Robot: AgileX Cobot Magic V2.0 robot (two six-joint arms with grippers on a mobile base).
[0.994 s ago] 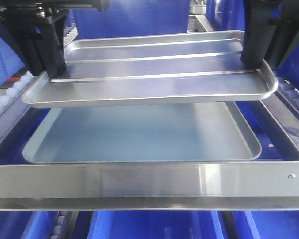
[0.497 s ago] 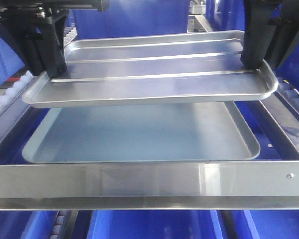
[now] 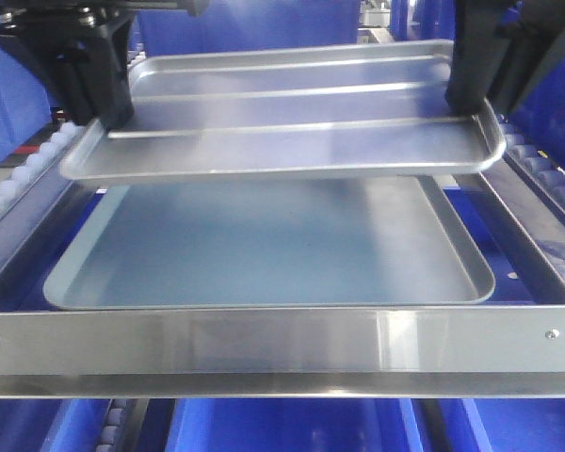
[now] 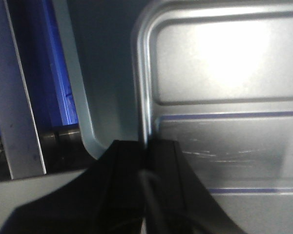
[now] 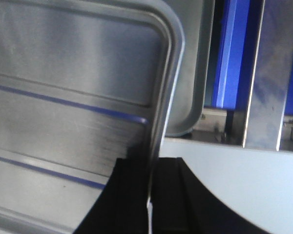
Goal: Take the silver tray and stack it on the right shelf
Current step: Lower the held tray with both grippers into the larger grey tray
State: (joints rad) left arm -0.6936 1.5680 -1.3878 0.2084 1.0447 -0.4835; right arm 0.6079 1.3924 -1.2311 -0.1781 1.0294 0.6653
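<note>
Now: silver tray (image 3: pixel 292 141) held above the right shelf (image 3: pixel 546 226) by both grippers

Straight ahead of you, in the front-facing view, the silver tray hangs in the air, roughly level, carried by its two short ends; it is shiny and shallow, with rounded corners, a low raised rim and two long raised ridges running across its floor.

Your left gripper (image 3: pixel 113 122) grips the tray's left rim near its middle; the left wrist view shows its two black fingers pressed together on the thin rim, one inside the tray and one outside. Your right gripper (image 3: pixel 466 99) pinches the right rim near its middle in the same way; the right wrist view shows its black fingers closed onto that edge, with the ridged floor stretching away to one side.

Below the silver tray, and apart from it, a larger dull grey tray (image 3: pixel 264 250) lies flat on the right shelf; its floor is plain and smooth; its near edge sits just behind the shelf's wide flat front bar (image 3: pixel 282 344). The silver tray hides the far part of the grey tray; the near part stays in plain sight.

White rollers (image 3: pixel 28 169) line the sloping rails along both sides of the shelf; blue bins (image 3: pixel 292 424) show below the front bar and behind the trays.
</note>
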